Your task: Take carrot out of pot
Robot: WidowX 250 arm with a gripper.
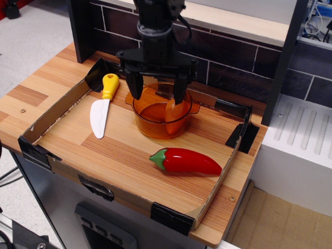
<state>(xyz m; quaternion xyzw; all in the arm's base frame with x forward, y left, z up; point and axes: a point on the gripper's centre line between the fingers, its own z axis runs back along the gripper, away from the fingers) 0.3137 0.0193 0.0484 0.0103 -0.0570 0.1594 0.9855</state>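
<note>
Sitting inside the pot (157,115), the carrot (174,117) hasn't come out yet, so the main part of the task is left: grip, lift clear of the rim, set down somewhere on the table (129,155). Nothing removed so far, judging by how things lie.

Carrot leans against the pot's right inner wall, blunt end up near the rim, tapered end down toward the bottom. Seen partly thru the amber wall.

Pincer (157,88) hangs directly over the pot w/ jaws spread apart, holding nothing. Left finger sits above the pot's left-rear rim; right finger points down just above the carrot's top, maybe touching it, can't tell from this angle. So the carrot is under the right finger rather than centred btwn the two; prob. needs a small shift right before closing.

Other stuff nearby: red pepper (185,161) in front of the pot, toy knife (102,106) w/ yellow handle to its left, both apart from the pot.
</note>
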